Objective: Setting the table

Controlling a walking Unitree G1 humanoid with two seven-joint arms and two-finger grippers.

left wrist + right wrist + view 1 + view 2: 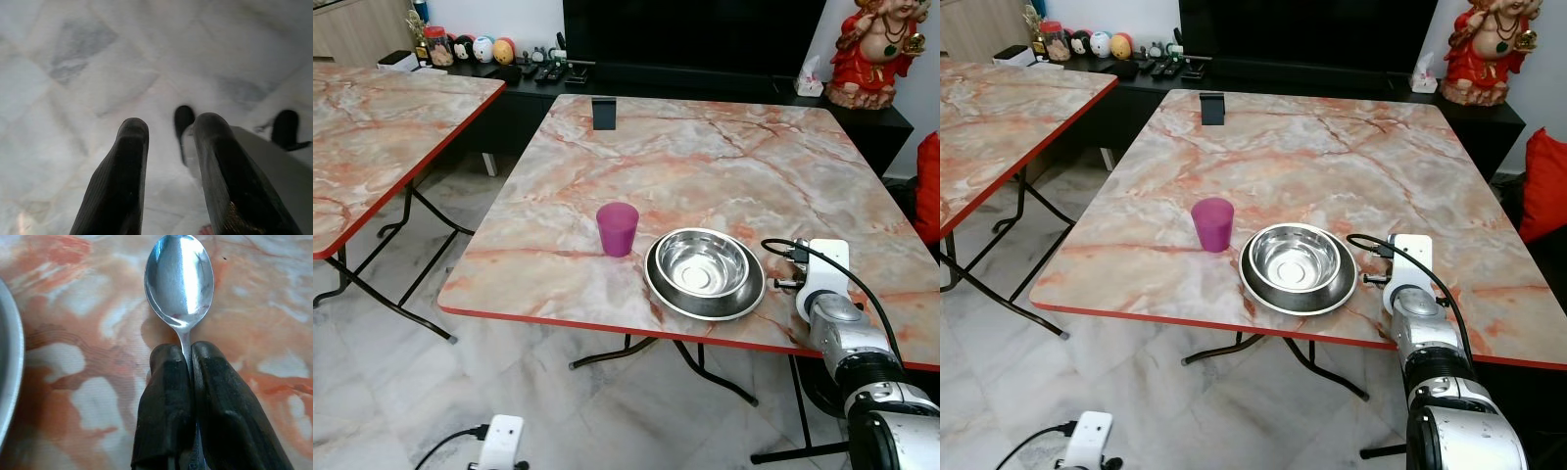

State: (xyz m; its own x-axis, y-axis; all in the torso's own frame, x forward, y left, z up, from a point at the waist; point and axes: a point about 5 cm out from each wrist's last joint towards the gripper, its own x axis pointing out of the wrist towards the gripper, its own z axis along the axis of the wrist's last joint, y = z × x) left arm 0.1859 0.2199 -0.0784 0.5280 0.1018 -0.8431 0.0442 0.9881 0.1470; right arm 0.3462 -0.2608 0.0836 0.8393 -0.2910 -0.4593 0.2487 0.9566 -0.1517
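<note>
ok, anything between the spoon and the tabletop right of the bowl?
Nothing visible. The right gripper is shut on the spoon over bare marble table, with the bowl off to its left. The cup sits left of the bowl.

Marble-look table (705, 166) w/ red edge: purple cup (618, 229) near front, steel bowl (705, 271) just right of it, small black stand (604, 113) at far edge.
</note>
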